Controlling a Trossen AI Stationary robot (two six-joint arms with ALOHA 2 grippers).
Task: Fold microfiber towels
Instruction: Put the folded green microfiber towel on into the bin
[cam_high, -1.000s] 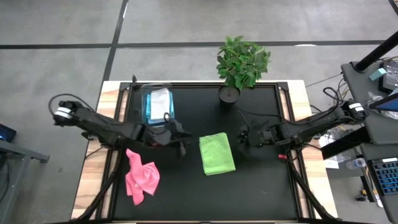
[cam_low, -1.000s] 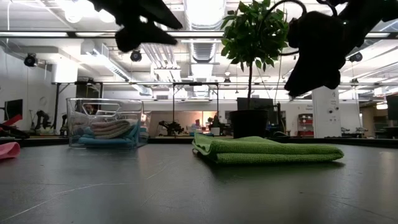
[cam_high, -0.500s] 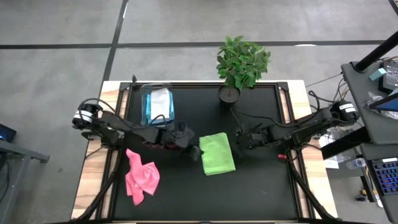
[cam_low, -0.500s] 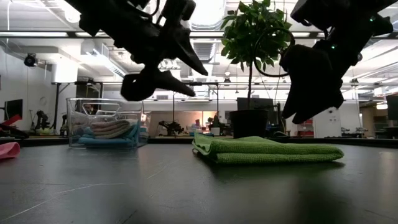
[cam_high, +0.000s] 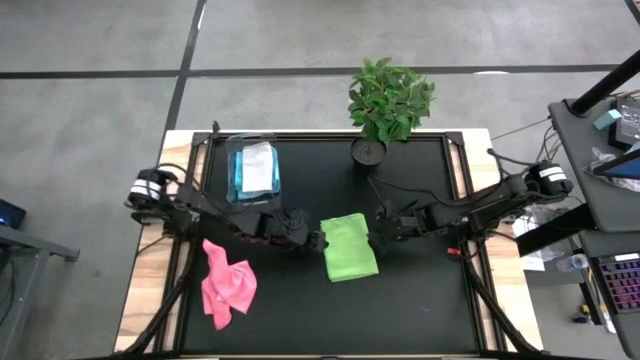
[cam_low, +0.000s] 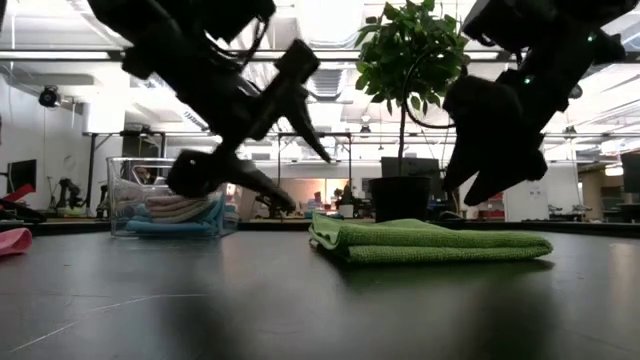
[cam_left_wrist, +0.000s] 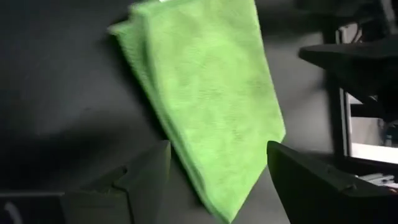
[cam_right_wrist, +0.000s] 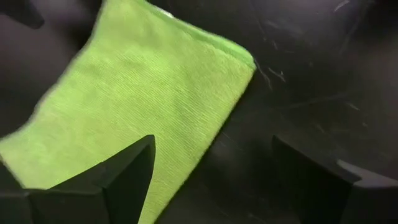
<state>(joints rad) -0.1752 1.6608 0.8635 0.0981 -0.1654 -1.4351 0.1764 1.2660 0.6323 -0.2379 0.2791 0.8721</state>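
Observation:
A folded lime green towel (cam_high: 349, 247) lies flat on the black table at its middle; it also shows in the low view (cam_low: 430, 241), the left wrist view (cam_left_wrist: 211, 93) and the right wrist view (cam_right_wrist: 137, 118). My left gripper (cam_high: 316, 241) is open just left of the towel, above the table. My right gripper (cam_high: 376, 231) is open just right of the towel, above the table. A crumpled pink towel (cam_high: 227, 284) lies at the near left. Folded towels lie in the clear bin (cam_high: 252, 168).
A potted plant (cam_high: 385, 105) stands at the table's far edge, right of the middle. The clear bin also shows in the low view (cam_low: 170, 197), left of the green towel. Bare black table lies near the front edge (cam_high: 400, 320).
My left gripper has moved toward the table's right and down, up to the green towel's left edge. My right gripper has moved toward the table's left and down, up to the towel's right edge. The towel has stayed where it was.

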